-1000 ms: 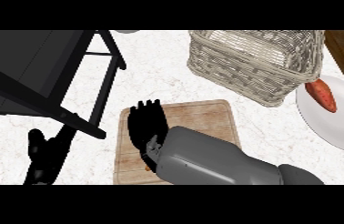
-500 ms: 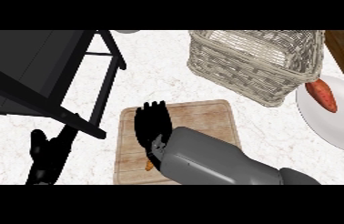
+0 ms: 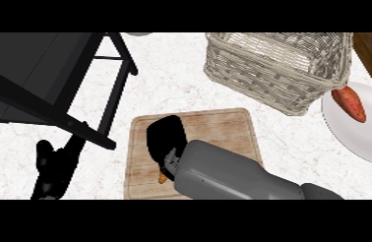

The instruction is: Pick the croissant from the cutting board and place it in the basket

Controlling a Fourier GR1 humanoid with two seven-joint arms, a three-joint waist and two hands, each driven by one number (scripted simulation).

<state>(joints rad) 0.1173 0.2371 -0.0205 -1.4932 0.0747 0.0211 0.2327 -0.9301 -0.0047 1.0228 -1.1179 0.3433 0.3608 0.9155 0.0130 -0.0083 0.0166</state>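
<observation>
A: The croissant shows only as a small orange-brown sliver under the wrist side of the right hand, in the head view. The rest of it is hidden beneath the palm, on the cutting board.

B: Is the hand closed on it?

A: The hand lies flat over the board, dark and bunched. I judge its fingers are curling down round the pastry, so it is holding the croissant or very nearly so, though the contact itself is hidden.

B: And the basket?

A: Well beyond the fingertips and off to the right of the hand, on the table. A plate with an orange vegetable sits just right of it.

B: So how should the grasp go?

A: Close fully before lifting, then rise straight up so the pastry does not drag along the wood. Carry high enough to pass the near wall of the basket.

B: The left hand?

A: Far to the left of the working hand, resting open near the lower edge.
</observation>
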